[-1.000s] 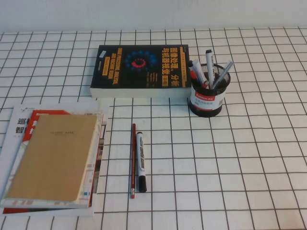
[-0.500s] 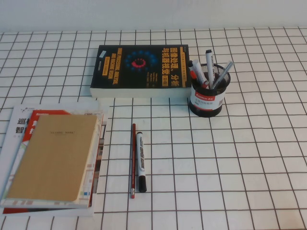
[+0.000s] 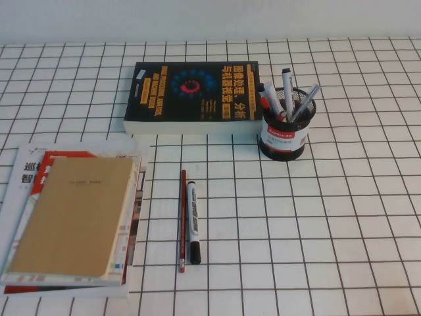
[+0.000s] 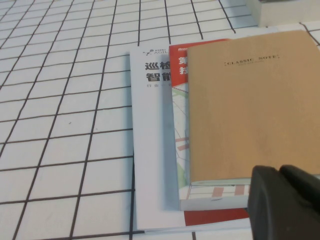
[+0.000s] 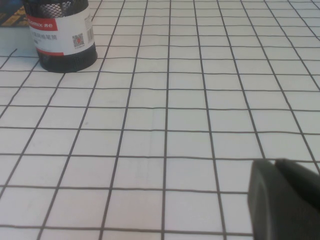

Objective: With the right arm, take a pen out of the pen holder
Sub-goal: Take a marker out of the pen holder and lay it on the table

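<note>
My right gripper [image 5: 276, 167] is closed and holding nothing. It sits low over bare tabletop [image 5: 165, 130] on the near side, well apart from the holder [image 5: 62, 35], and it does not show in the high view. The holder stands toward the far right of the tabletop, just beside the right edge of the book [image 3: 192, 97]; I cannot tell whether they touch. The pens [image 3: 287, 89] stand in it, tilted and fanned apart at the top.

My main worry is the crowding. The pens lean across each other, so a grasp that comes in off-centre could close on two at once or push one aside and miss. The mesh holder looks light, and I judge that pulling a tilted pen out at an angle could drag or tip it, spilling the rest. The jaws must also open before I reach the pens, otherwise the closed tip will simply knock them.

Nothing lies between the gripper and the holder. The book hems it in on the left, so I would come in from the near right. A loose marker [image 3: 193, 222] and a pencil [image 3: 183, 220] lie side by side near the middle of the tabletop; they are not the target.

My left gripper [image 4: 280, 172] hangs over the notebook [image 4: 250, 105] at the near left corner; open or closed, I cannot tell.
</note>
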`<action>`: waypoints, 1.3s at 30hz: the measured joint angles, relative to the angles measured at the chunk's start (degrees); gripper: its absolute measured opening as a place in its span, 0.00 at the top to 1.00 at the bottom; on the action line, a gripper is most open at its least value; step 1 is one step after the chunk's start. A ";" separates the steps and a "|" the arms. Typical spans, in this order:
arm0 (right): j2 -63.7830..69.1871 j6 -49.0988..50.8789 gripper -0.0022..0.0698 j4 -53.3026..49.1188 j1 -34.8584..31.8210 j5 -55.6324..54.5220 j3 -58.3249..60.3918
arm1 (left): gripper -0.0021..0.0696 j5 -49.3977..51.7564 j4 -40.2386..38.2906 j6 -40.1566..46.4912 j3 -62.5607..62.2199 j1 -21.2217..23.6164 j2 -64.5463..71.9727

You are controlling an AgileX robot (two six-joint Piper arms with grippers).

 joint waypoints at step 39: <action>0.00 0.00 0.99 30.99 0.00 -17.18 0.00 | 0.98 0.00 0.00 0.00 0.00 0.00 0.00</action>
